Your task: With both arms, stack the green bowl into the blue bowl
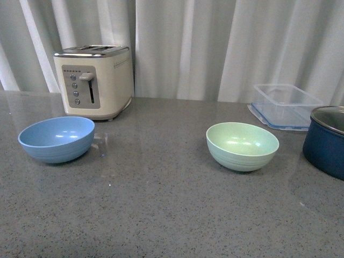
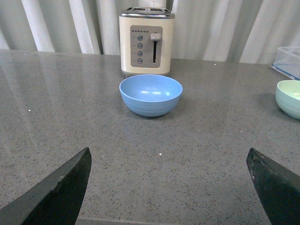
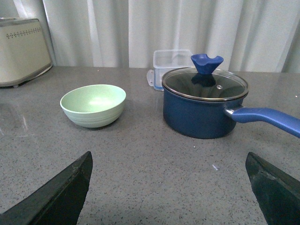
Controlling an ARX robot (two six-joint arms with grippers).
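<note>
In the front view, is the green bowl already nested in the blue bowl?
No, the green bowl sits empty on the counter, well apart from the blue bowl, which is also empty.

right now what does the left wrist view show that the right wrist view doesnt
Only the left wrist view: the blue bowl, the toaster's control panel, and the open left hand. Only the right wrist view: the navy lidded pot and the open right hand. Both: the green bowl, cut off at the edge in the left wrist view, part of the toaster, the clear container, the grey countertop and the curtain.
</note>
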